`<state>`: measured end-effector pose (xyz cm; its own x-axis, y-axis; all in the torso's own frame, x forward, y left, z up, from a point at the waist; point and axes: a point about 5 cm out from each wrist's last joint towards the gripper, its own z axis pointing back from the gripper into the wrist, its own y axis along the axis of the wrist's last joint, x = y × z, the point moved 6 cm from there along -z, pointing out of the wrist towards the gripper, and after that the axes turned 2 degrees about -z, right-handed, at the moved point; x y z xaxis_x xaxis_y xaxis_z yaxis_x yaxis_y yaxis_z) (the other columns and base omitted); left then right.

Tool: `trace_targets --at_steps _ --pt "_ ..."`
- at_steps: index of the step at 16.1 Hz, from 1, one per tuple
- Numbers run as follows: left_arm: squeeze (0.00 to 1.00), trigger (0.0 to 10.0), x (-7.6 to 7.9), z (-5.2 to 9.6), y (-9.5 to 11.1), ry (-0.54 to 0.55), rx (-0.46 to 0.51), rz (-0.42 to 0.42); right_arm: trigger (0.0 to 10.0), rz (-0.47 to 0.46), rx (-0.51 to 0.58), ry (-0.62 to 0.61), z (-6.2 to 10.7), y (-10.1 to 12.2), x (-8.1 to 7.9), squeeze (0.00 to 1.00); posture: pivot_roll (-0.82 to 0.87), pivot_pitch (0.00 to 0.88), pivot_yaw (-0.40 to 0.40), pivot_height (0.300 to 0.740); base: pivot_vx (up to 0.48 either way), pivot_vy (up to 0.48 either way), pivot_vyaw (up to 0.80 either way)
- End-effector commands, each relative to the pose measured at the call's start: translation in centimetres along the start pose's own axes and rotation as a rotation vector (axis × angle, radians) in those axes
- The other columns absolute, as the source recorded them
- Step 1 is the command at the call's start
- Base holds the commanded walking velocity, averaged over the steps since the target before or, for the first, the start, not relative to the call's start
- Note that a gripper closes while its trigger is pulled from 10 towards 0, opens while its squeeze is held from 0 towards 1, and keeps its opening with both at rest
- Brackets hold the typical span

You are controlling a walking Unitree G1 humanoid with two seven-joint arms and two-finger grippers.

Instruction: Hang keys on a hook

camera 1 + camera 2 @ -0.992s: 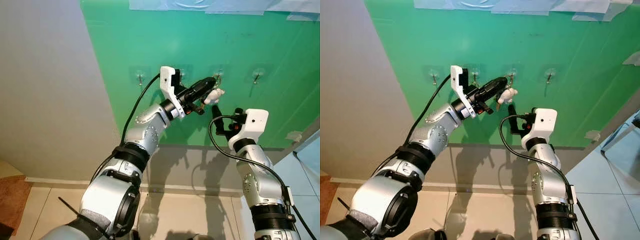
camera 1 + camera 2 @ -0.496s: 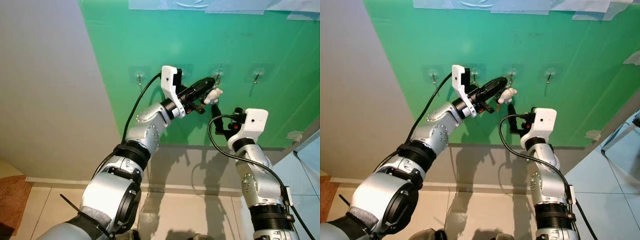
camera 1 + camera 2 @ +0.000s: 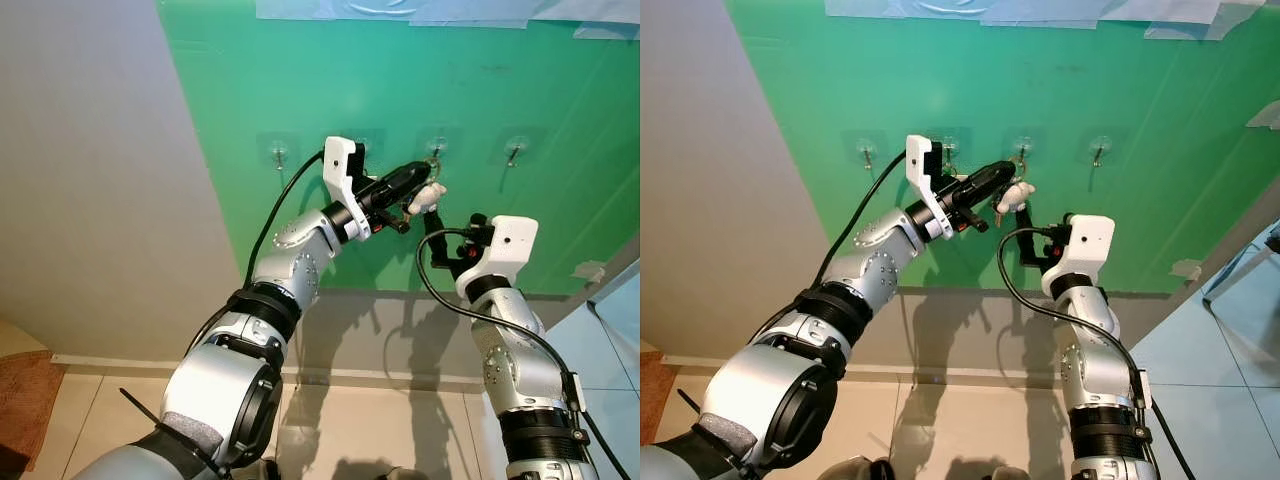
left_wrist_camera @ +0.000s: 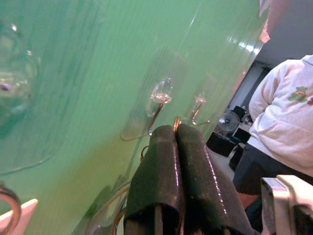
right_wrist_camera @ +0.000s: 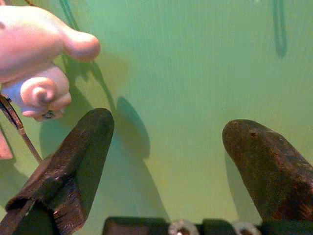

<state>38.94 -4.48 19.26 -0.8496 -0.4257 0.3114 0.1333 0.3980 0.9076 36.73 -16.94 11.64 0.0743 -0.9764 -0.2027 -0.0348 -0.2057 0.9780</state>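
Four clear stick-on hooks sit in a row on the green wall board [image 3: 300, 80]. My left gripper [image 3: 424, 173] is raised to the third hook [image 3: 437, 150] and is shut on the key ring [image 4: 176, 120], right beside that hook [image 4: 159, 98]. The keys and a small white figure charm [image 3: 428, 195] dangle under its fingertips. I cannot tell if the ring is over the hook. My right gripper [image 5: 168, 142] is open just below the charm [image 5: 41, 54], facing the board, holding nothing.
The second hook holds another key ring; the other two hooks [image 3: 280, 155] [image 3: 515, 152] hang bare. A grey wall [image 3: 90, 200] lies to the left, tiled floor [image 3: 380, 430] below. A person in a white hoodie [image 4: 286, 127] stands off to the side.
My left gripper has edged a little right and its tip has dipped toward the third hook, the charm with it. The right arm has stayed where it was.
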Motion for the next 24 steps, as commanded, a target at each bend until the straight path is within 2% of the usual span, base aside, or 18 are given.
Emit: trace_targets --at_steps 1,4,8,13,15,21,22,24 --pt "0.00 10.0 6.5 -4.8 -0.4 -0.154 0.040 0.067 10.0 -0.015 0.010 -0.009 0.2 0.3 0.2 0.00 -0.19 0.034 0.027 0.740 0.000 0.000 0.00" --pt "0.00 10.0 6.3 -5.0 -0.5 -0.131 0.034 0.064 10.0 -0.014 0.010 -0.010 0.2 0.3 0.2 0.00 -0.20 0.034 0.027 0.740 0.000 0.000 0.00" --pt "0.00 10.0 7.6 -5.4 -0.2 -0.190 0.045 0.065 10.0 -0.018 0.009 -0.013 0.4 0.3 0.2 0.00 -0.20 0.037 0.027 0.740 0.000 0.000 0.00" --pt "0.00 10.0 6.8 -5.4 -0.8 -0.140 0.015 0.058 10.0 -0.017 0.009 -0.009 0.4 0.3 0.2 0.00 -0.20 0.041 0.024 0.740 0.000 0.000 0.00" --pt "0.00 10.0 6.3 -5.1 -1.7 -0.104 -0.020 0.060 10.0 -0.017 0.009 -0.009 0.3 0.4 0.2 0.00 -0.20 0.043 0.022 0.740 0.000 0.000 0.00" --pt "0.00 10.0 6.4 -5.2 -2.0 -0.097 -0.031 0.063 10.0 -0.018 0.012 -0.013 0.3 0.5 0.2 0.00 -0.20 0.043 0.023 0.740 0.000 0.000 0.00" --pt "1.00 10.0 6.3 -5.2 -1.9 -0.099 -0.025 0.073 10.0 -0.017 0.012 -0.010 0.3 0.6 0.1 0.00 -0.20 0.044 0.024 0.740 0.000 0.000 0.00" --pt "1.00 10.0 6.1 -5.1 -1.6 -0.095 -0.015 0.074 10.0 -0.019 0.012 -0.010 0.2 0.6 0.1 0.00 -0.20 0.042 0.024 0.740 0.000 0.000 0.00"
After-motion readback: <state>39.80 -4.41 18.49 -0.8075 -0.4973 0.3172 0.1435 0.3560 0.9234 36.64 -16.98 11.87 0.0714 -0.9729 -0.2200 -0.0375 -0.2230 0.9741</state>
